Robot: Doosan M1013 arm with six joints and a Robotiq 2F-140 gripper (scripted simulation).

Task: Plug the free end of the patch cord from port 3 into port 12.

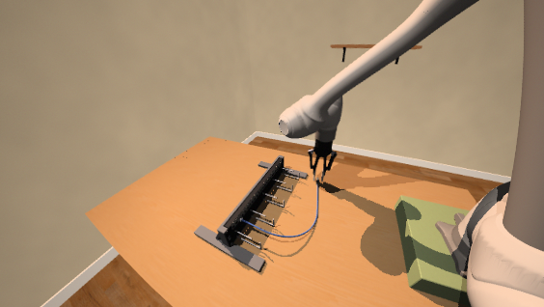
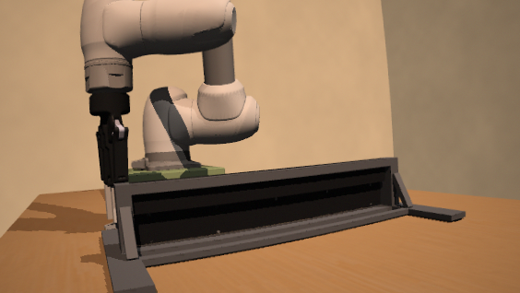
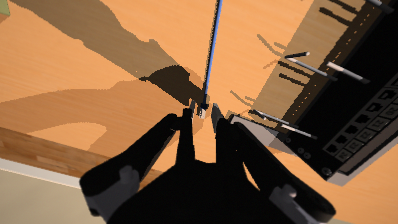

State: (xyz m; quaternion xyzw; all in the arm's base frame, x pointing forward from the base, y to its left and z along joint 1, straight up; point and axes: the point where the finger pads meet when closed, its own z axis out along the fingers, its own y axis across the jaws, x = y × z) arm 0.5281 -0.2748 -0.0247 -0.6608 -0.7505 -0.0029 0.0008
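Plain room, wooden table [image 1: 159,208] [image 2: 369,244] [image 3: 165,30], wall shelf [image 1: 354,46], robot arm [image 1: 376,60] [image 2: 171,28]

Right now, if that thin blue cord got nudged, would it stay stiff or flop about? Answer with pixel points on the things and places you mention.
The thin blue cord [image 1: 289,237] [image 3: 213,45] would probably flex, since it sags in one smooth curve. Its rack end would likely stay put, as it meets the long dark rack [image 1: 251,190] [image 2: 265,177] [image 3: 345,117].

In the exterior view the rack [image 1: 254,192] [image 2: 258,172] [image 3: 325,120] is hiding the cord [image 1: 317,214] [image 3: 212,50]. From above, its port numbers are staying too small to read. The right edge of the wrist view is cutting the rack off, and the top edge is cropping the cord. The plug [image 3: 204,109] is showing too small for me to be telling its latch side.
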